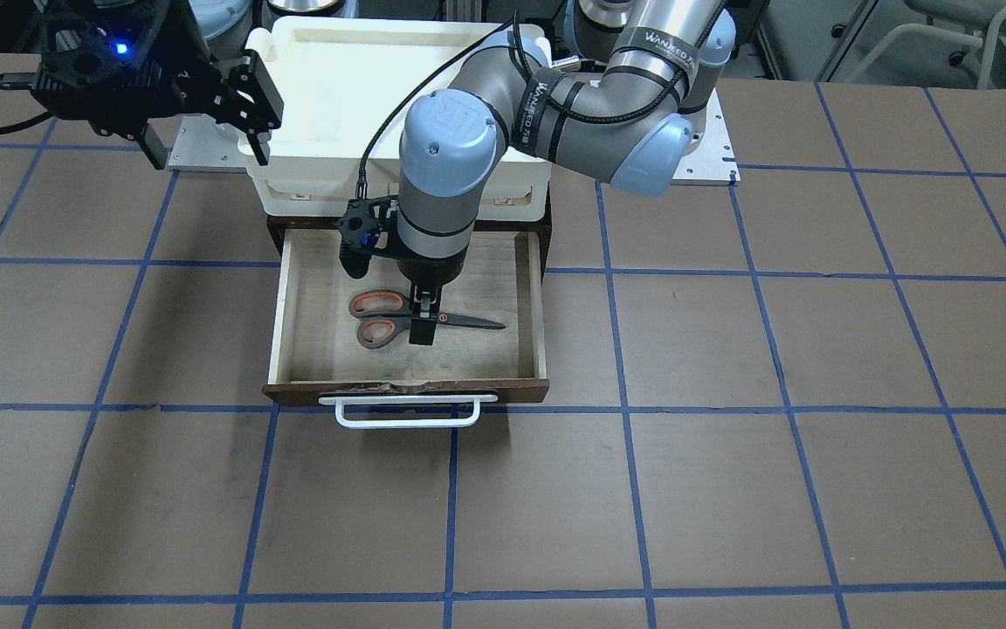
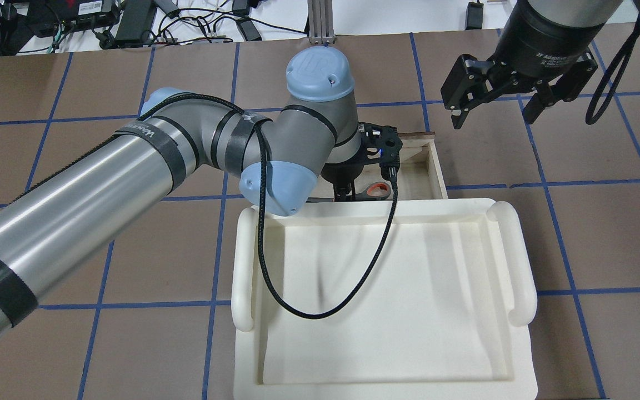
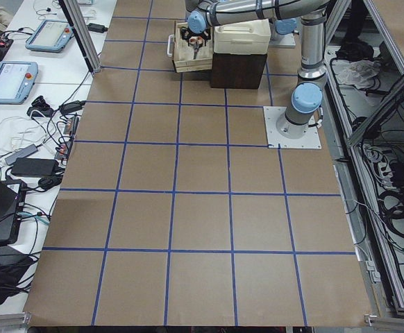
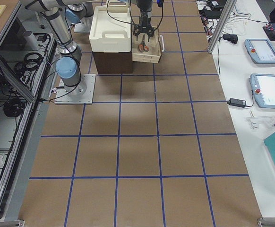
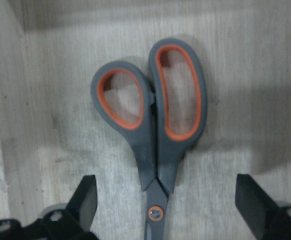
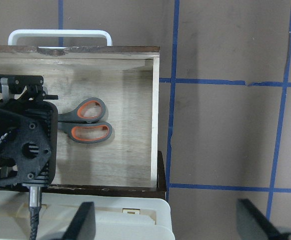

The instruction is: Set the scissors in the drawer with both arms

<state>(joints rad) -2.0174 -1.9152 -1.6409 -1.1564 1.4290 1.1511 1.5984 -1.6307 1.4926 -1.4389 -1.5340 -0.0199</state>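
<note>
The scissors (image 1: pixel 466 322) lie flat on the pale floor of the open drawer (image 1: pixel 407 390), blades pointing to the front view's right. They also show in the left wrist view (image 5: pixel 155 150) and the right wrist view (image 6: pixel 71 131). My left gripper (image 1: pixel 423 321) reaches down into the drawer and is open, with its fingers (image 5: pixel 88 195) wide apart on either side of the pivot and not touching the scissors. My right gripper (image 2: pixel 492 119) is open and empty, held above the table beside the drawer's side wall (image 6: pixel 154 115).
A cream-white plastic tray (image 2: pixel 242 261) sits on the dark cabinet directly behind and above the drawer. The drawer's white bar handle (image 1: pixel 407 411) sticks out toward the front. The left arm's black cable (image 2: pixel 353 289) hangs over the tray. Brown table with blue tape grid all around.
</note>
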